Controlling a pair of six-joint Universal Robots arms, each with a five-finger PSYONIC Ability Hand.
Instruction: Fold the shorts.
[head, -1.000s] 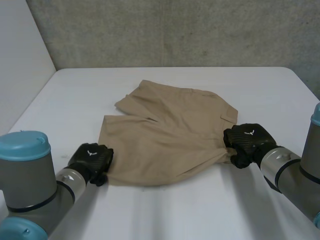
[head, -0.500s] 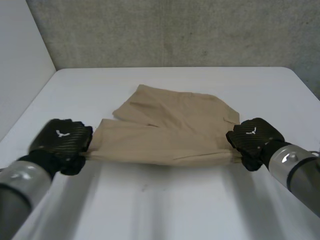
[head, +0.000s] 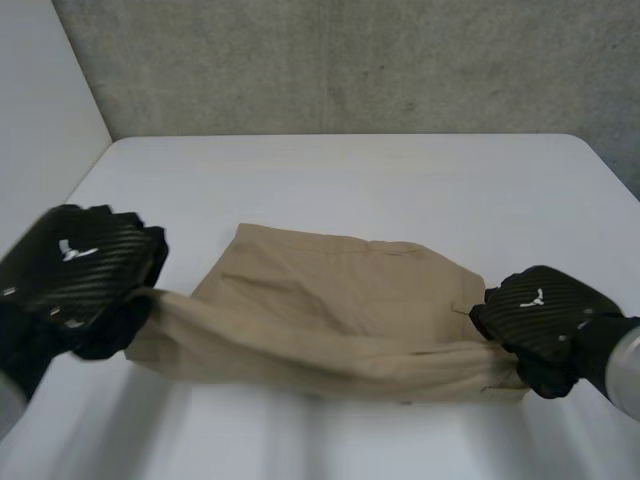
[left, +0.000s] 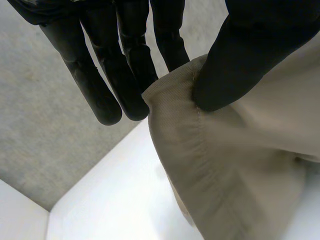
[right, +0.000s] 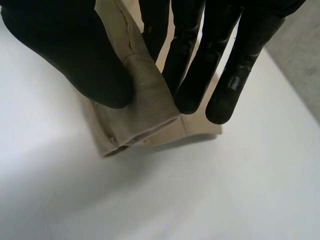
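Over the near half of the white table (head: 350, 170), the tan shorts (head: 330, 310) hang stretched between two black hands. Their far part lies on the tabletop and their near edge is raised off it. Toward the table's left side, the left hand (head: 75, 275) has a corner of the hem nipped between thumb and straight fingers (its wrist camera shows the thumb pressing the seam against them). Toward the table's right side, the right hand (head: 545, 320) pinches the opposite end of that edge the same way. I'd judge this the lift-and-carry part of a fold, with nothing laid over yet. Next, as I read it, both hands need to travel together toward the table's far edge with the cloth taut and level. They would set the held edge onto the resting part and only then let go.
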